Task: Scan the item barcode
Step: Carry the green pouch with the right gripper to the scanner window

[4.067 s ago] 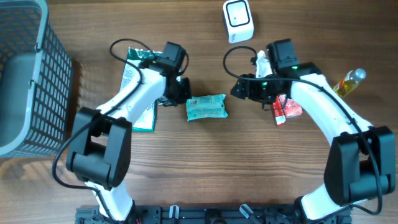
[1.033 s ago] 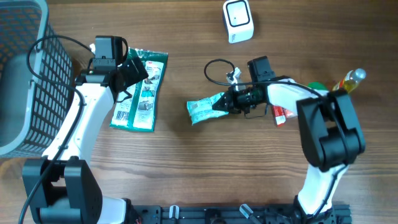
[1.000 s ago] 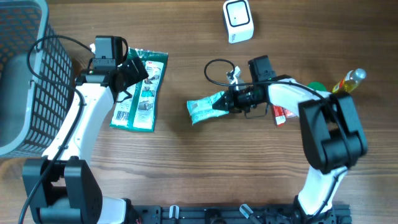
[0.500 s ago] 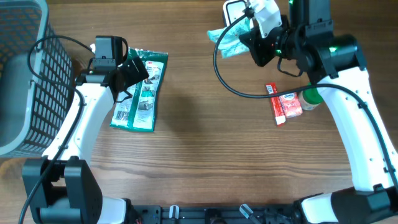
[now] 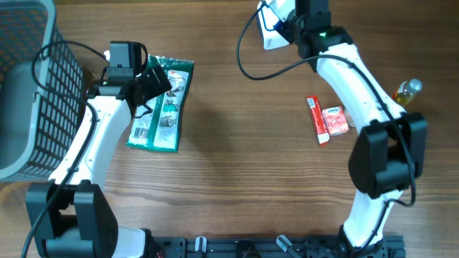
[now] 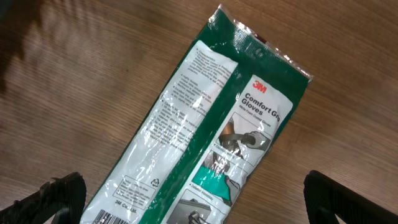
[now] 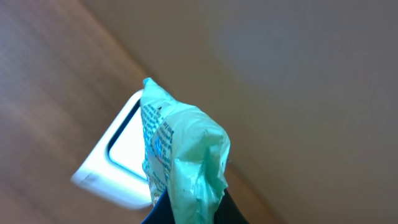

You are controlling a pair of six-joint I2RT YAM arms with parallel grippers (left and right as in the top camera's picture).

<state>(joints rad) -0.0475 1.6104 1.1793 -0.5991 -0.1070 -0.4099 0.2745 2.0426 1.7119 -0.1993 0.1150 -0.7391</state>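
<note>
Packet (image 7: 182, 149) is pinched at its lower end by the right gripper (image 7: 189, 215) and held just over the scanner (image 7: 106, 180). Its printed barcode face should be turned toward the scanner window and kept steady.

Right hand (image 5: 285, 20) at scanner (image 5: 267, 40), green packet (image 5: 161, 104) left

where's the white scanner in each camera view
Overhead: scanner at top centre, partly hidden.
Left wrist: not in it; only the glove packet shows.
Right wrist: scanner at lower left, behind the teal packet.
Shared landmark: the wooden table, in all three.
</note>
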